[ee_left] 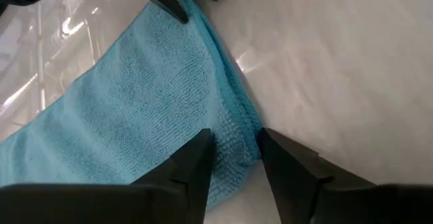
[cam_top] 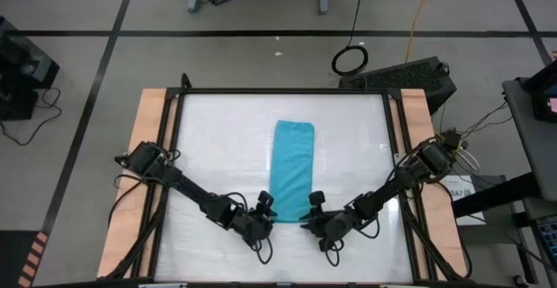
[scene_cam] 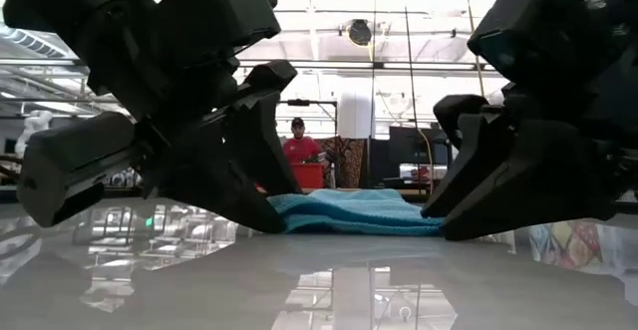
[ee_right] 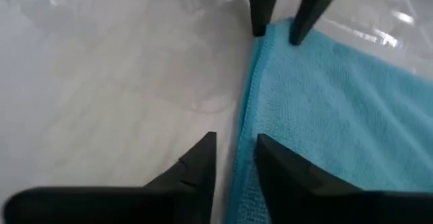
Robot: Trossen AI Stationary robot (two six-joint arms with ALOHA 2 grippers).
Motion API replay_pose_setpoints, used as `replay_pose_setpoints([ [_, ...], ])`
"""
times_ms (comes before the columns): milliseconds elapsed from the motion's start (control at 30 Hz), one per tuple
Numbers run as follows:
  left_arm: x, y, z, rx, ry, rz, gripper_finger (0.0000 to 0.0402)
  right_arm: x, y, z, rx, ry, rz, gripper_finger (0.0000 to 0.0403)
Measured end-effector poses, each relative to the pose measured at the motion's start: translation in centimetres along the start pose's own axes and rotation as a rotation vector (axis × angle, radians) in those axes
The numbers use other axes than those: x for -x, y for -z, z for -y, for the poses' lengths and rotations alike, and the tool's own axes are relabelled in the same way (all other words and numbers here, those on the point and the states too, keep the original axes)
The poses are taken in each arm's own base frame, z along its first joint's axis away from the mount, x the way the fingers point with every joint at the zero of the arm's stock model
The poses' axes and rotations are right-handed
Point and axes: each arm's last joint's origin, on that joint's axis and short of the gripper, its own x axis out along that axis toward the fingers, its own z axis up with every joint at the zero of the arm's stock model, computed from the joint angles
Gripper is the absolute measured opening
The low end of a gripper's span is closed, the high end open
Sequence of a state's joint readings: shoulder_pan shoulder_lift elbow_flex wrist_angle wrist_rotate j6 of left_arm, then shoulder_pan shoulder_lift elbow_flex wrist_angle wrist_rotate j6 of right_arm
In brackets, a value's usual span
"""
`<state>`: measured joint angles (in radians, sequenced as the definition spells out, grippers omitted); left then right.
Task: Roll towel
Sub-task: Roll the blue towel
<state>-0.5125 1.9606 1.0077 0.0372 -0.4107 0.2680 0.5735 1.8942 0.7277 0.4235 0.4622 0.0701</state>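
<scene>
Turquoise cloth is what you have under both tools: the towel lies flat as a long folded strip on the glossy white table, its near short edge right between your two grippers. Your left gripper sits at the near-left corner of that edge, fingers parted only narrowly and straddling the towel's corner, one fingertip over the cloth and the other just past its hem on the bare surface. You cannot tell from the wrist view whether the pads actually pinch the fabric.

Your right gripper mirrors it at the near-right corner, also at a narrow gap; its fingers stand astride the stitched side hem, one on the table side, one over the cloth. Each wrist view shows the other arm's fingertips at the opposite corner of the same edge.

From table height you see both tools tipped down to the surface with the towel lying low between and beyond them. Far behind, a person in red stands in the room.
</scene>
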Motion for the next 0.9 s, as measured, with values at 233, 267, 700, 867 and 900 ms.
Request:
replay_pose_setpoints([
  [233, 0.3, -0.2, -0.1, 0.012, 0.067, 0.022, 0.0121, 0.0, 0.1, 0.1, -0.103, -0.011, -0.014, 0.0009],
  [267, 0.4, -0.2, 0.0, 0.014, 0.085, 0.028, 0.0121, 0.1, 0.0, 0.2, -0.121, -0.015, -0.016, 0.0006],
  [700, 0.4, -0.2, 0.1, 0.036, 0.109, 0.030, 0.0121, 1.5, -2.0, 3.0, -0.378, -0.066, -0.012, 0.0001],
  [867, 0.5, -0.3, 0.3, 0.019, 0.081, 0.025, 0.0121, 2.1, -2.9, 4.2, -0.473, -0.138, 0.008, 0.0001],
  [900, 0.6, -0.3, 0.3, 0.016, 0.080, 0.025, 0.0121, 2.1, -3.0, 4.4, -0.485, -0.143, 0.010, 0.0001],
])
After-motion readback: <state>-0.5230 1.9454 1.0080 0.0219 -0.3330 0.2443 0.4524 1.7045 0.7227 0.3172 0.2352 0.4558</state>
